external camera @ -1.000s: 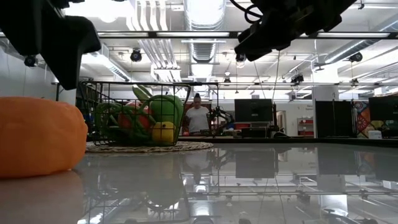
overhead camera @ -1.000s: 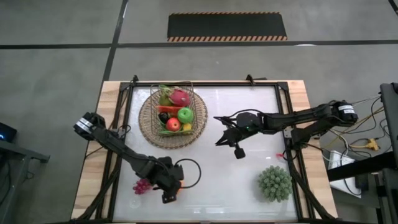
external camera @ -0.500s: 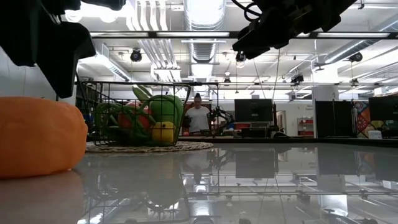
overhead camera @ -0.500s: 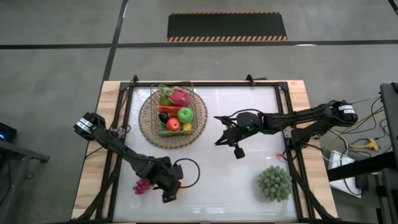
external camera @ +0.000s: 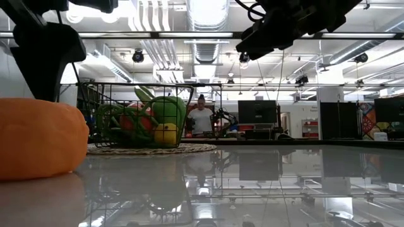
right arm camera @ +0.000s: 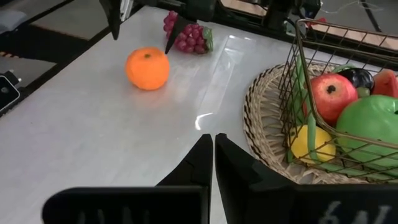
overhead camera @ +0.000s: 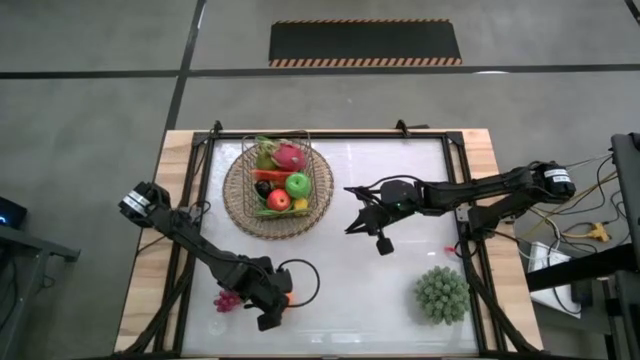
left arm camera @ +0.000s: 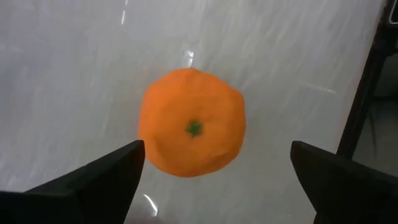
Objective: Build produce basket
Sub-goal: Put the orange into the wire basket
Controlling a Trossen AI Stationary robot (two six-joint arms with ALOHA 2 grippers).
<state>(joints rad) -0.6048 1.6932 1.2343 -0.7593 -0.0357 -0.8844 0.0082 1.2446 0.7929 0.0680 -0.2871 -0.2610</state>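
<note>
Basket (overhead camera: 278,190): sitting at 11 o'clock on the worktop (overhead camera: 400,180) — already holding most produce.
Left hand (overhead camera: 272,305): hovering spread open over the orange (left arm camera: 191,130), 7 o'clock.
Right hand (overhead camera: 362,222): waiting closed, empty, centre.
Remaining: orange, grapes (overhead camera: 228,298) — both lying outside.

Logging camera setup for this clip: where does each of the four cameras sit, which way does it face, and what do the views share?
High: overhead, straight down; table, basket, both arms.
Low: table height, level across; orange near, arms overhead, person beyond.
Left wrist: above the orange, looking down past the open left gripper.
Right wrist: looks past the shut right gripper at basket, grapes.
Shared: the orange shows in all four.
</note>
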